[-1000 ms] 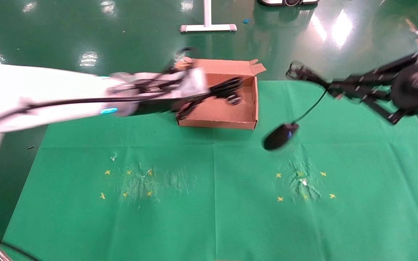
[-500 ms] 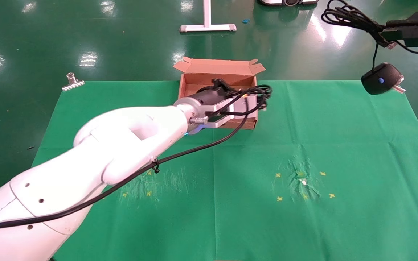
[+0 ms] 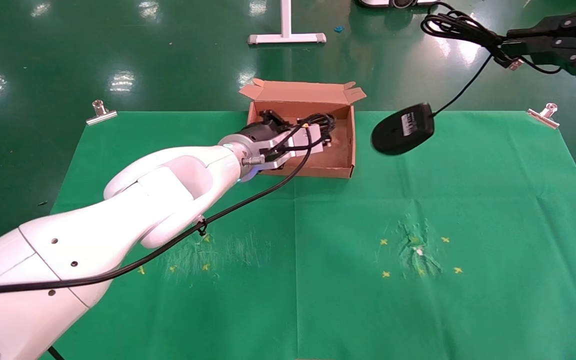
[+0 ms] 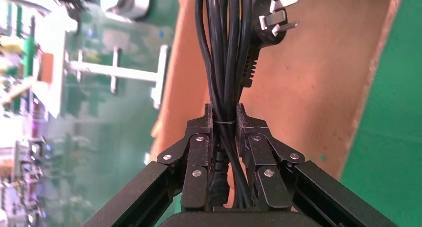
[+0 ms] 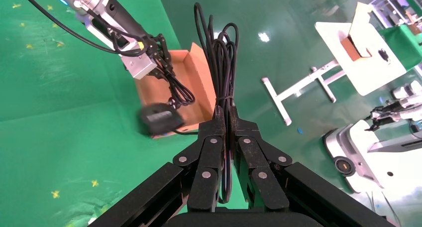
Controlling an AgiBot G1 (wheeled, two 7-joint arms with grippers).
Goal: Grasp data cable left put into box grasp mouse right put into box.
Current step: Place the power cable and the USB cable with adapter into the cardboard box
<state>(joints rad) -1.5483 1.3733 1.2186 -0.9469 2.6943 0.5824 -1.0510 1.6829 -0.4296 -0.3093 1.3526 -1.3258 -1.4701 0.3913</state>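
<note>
My left gripper [image 3: 322,131] is shut on the data cable [image 3: 318,120], a thick black looped bundle, and holds it inside the brown cardboard box [image 3: 329,172]. The left wrist view shows the gripper [image 4: 226,112] clamped on the cable [image 4: 224,48], its pronged plug [image 4: 271,15] over the box floor [image 4: 308,82]. My right gripper [image 3: 510,49] is high at the far right, shut on the mouse's coiled thin cord [image 5: 222,62]. The black mouse [image 3: 402,129] hangs from the cord, label side showing, just right of the box. It also shows in the right wrist view [image 5: 160,118].
A green cloth [image 3: 293,280] covers the table, held by metal clips at the back left [image 3: 100,112] and back right [image 3: 543,114]. Yellow crosses mark two worn spots [image 3: 418,255]. A white stand base [image 3: 286,37] is on the floor behind the box.
The hanging mouse has swung left from the far right to beside the box. My left gripper has drawn back from the box's right wall into the box with the cable.
</note>
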